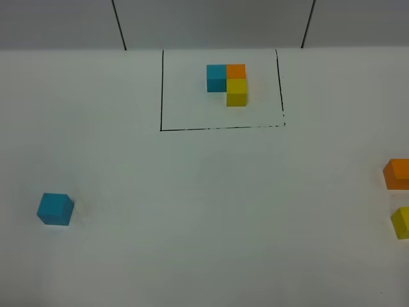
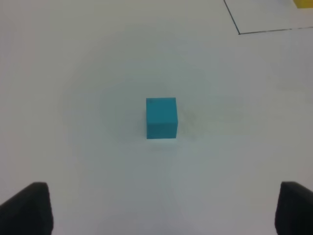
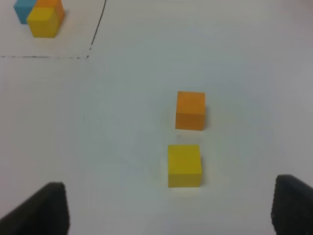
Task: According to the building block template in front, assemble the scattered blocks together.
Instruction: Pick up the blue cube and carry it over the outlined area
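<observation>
At the far middle of the desk (image 1: 204,211) stands the building block template (image 1: 227,83): a blue cube and an orange cube side by side, with a yellow cube joined in front of the orange one to make an L. A thin black frame (image 1: 217,128) drawn around it marks it off, most likely so that it reads as a reference to copy and not as stock to pick up.

None of the scattered blocks is joined to another yet. The blue block (image 1: 55,209) lies alone on the near left, well apart from the other two and seemingly turned a little against the frame's lines. The orange block (image 1: 397,173) and yellow block (image 1: 401,222) sit at the right border of the high view, near each other but not touching, with the orange one farther back.

The left hand (image 2: 161,208) hovers with its fingers wide apart and nothing between them, the blue block ahead and centred in the gap. This looks like a line-up for a grasp. The right hand (image 3: 168,205) also has its fingers apart and holds nothing; the yellow block is closest to it and the orange one just beyond.

Each arm seems set to take the blocks on its own side. The bare desk in front of the frame looks like the natural place to assemble them.
</observation>
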`<state>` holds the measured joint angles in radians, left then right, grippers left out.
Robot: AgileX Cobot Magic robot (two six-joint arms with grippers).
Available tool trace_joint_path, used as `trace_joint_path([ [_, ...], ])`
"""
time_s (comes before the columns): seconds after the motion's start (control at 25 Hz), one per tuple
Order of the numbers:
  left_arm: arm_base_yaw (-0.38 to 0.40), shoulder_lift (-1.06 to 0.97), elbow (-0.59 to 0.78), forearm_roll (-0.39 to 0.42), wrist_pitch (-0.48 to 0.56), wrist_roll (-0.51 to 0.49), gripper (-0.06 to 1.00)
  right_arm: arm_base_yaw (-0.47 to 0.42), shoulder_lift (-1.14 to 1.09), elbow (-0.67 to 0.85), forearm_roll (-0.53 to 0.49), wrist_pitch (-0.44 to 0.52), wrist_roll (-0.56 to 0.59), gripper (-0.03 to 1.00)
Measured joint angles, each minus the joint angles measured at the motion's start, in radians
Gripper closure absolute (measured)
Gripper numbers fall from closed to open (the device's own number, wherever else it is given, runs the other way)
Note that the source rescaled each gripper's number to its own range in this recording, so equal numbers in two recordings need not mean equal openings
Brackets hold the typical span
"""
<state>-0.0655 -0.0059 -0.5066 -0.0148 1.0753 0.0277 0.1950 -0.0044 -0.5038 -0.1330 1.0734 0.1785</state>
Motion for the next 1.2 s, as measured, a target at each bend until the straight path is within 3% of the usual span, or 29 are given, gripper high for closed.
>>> trace_joint_path([
  [0.92, 0.0, 0.0, 0.0, 0.0, 0.0, 0.001, 0.01, 0.0, 0.0, 0.0, 0.0, 0.0, 0.0, 0.26],
  [1.2, 0.0, 0.094, 0.0, 0.04, 0.0, -0.038, 0.02, 0.0, 0.0, 0.0, 0.0, 0.0, 0.0, 0.26],
])
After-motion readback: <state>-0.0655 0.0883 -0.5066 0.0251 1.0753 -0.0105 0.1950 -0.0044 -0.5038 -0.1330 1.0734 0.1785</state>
